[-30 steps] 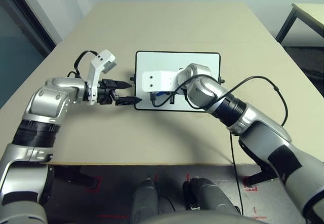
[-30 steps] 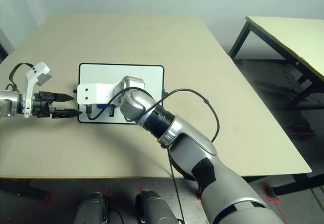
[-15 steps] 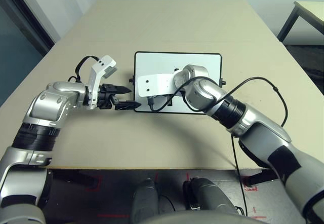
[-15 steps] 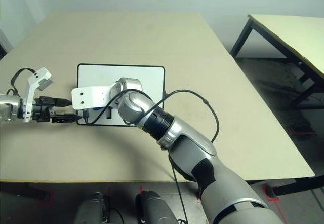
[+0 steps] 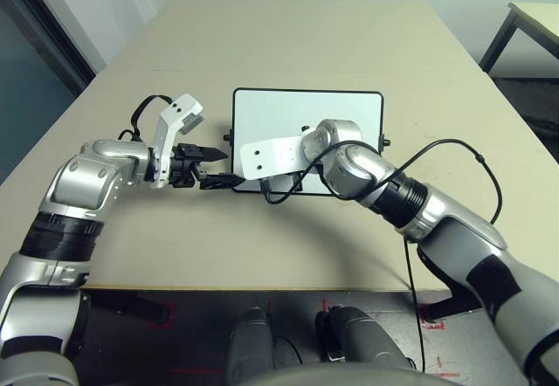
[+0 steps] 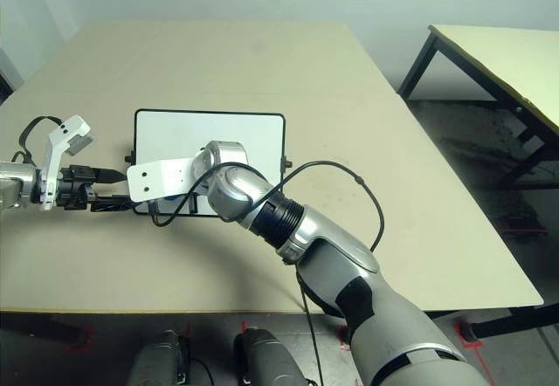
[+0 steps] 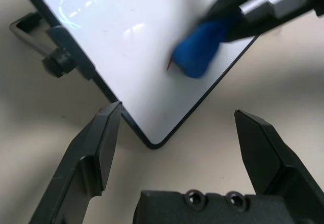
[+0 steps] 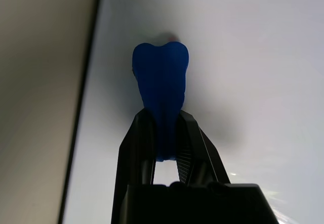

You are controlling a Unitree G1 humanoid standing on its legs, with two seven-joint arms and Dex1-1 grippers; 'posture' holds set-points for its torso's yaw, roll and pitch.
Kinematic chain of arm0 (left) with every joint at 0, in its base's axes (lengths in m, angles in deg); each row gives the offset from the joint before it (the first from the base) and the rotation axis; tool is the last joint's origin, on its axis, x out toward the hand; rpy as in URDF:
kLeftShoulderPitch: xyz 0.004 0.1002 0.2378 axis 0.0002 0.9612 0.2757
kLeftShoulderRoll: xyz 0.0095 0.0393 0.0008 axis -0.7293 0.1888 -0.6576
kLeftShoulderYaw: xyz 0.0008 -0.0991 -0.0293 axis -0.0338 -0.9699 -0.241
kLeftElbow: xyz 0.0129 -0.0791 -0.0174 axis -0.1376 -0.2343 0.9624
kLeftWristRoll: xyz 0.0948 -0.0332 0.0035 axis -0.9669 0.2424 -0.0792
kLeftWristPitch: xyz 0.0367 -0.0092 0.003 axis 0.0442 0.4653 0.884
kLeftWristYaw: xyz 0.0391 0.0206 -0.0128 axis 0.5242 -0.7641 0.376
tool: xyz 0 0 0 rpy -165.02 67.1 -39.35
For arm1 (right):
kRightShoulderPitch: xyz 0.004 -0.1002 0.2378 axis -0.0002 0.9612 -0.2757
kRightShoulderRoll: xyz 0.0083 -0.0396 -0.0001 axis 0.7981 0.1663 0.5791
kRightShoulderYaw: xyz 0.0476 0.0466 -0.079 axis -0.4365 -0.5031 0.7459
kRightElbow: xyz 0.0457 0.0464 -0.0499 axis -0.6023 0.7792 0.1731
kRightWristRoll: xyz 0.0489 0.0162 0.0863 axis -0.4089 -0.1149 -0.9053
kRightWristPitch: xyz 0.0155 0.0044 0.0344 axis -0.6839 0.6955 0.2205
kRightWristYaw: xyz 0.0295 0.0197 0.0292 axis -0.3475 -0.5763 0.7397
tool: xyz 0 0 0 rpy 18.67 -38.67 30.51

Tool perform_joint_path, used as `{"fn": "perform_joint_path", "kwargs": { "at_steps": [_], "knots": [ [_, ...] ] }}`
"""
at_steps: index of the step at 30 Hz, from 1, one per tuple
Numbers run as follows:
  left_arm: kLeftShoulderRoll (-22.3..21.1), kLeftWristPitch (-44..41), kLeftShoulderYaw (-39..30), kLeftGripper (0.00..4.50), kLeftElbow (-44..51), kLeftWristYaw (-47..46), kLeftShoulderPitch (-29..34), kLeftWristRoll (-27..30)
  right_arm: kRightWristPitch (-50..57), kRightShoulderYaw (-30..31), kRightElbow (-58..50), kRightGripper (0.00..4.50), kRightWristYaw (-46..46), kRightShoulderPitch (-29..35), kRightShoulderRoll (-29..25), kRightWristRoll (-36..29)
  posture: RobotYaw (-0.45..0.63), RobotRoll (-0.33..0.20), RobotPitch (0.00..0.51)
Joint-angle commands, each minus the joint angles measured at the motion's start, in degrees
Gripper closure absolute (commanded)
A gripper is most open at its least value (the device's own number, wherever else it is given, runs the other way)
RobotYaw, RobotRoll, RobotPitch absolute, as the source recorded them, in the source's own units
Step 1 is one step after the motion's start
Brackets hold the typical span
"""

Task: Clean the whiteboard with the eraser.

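The whiteboard [image 5: 336, 111] lies flat in the middle of the table, and its surface looks almost bare. My right gripper [image 8: 164, 115] is shut on the blue eraser [image 8: 161, 84] and presses its end on the board near the near-left corner. A tiny red mark [image 8: 173, 35] shows just past the eraser's tip. In the head view the white wrist mount [image 5: 266, 155] covers that gripper. My left gripper [image 5: 229, 166] stands open at the board's left edge, its fingers either side of the near-left corner [image 7: 152, 144]. The eraser [image 7: 202, 49] also appears in the left wrist view.
A black cable [image 5: 279, 196] loops from my right wrist over the board's near edge. A small black knob [image 5: 385, 140] sticks out on the board's right side. Bare tan table [image 5: 288, 45] surrounds the board. Another table [image 6: 498, 54] stands at the far right.
The right gripper has slid the eraser a little toward the board's near edge. The left gripper has stayed by the board's near-left corner.
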Motion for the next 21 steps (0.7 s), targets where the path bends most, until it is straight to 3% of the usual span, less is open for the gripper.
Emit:
{"fn": "perform_joint_path", "kwargs": {
  "at_steps": [1, 9, 14, 19, 21],
  "knots": [
    [-0.3, -0.4, 0.0, 0.0, 0.3, 0.0, -0.2, -0.1, -0.2, -1.2, 1.7, 3.95, -1.0, -1.3, 0.0, 0.8, -0.06, 0.0, 0.083],
    [0.0, -0.1, 0.4, 0.0, -0.5, 0.2, -1.1, -0.5, 3.2, 3.9, -6.6, 3.95, 6.3, 3.2, -4.6, 2.8, -0.06, 0.0, 0.074],
    [-0.1, 0.0, 0.5, 0.0, -0.6, 0.4, -1.3, -0.5, 1.6, 1.0, -1.4, 3.95, 2.8, 0.7, -1.9, 2.3, -0.06, 0.0, 0.075],
    [-0.1, 0.2, 0.6, 0.0, -0.7, 0.5, -1.4, -0.6, 1.7, 2.9, -3.4, 3.95, 4.8, 3.0, -3.1, 3.0, -0.06, 0.0, 0.077],
    [-0.1, 0.2, 0.5, 0.0, -0.7, 0.5, -1.3, -0.6, 1.1, 0.7, -1.9, 3.95, 1.8, 2.2, -0.9, 2.4, -0.06, 0.0, 0.077]
  ]
}}
